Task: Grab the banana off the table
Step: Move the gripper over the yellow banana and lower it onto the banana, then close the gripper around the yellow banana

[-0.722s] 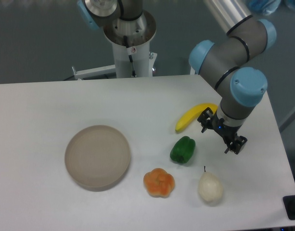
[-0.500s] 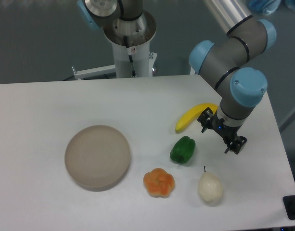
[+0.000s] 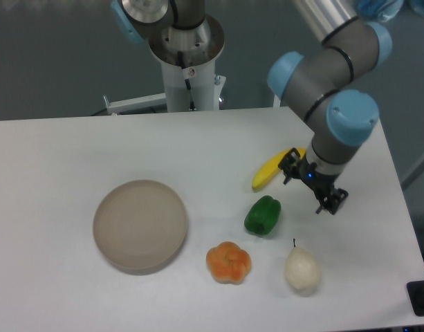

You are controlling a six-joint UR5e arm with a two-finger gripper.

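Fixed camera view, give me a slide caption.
Open gripper beside the banana on the table.

Grey tubular arm [image 3: 329,66] w/ light-blue joint caps, silver upper tube, small black two-finger gripper [image 3: 310,182], white base column w/ red sticker.

You have no readable text, label, brand or number anywhere here. The only marking is a small round red-and-white sticker [image 3: 191,71] on the white robot pedestal [image 3: 189,83] beyond the worktop's far edge, and whatever is printed on it is too small to make out.
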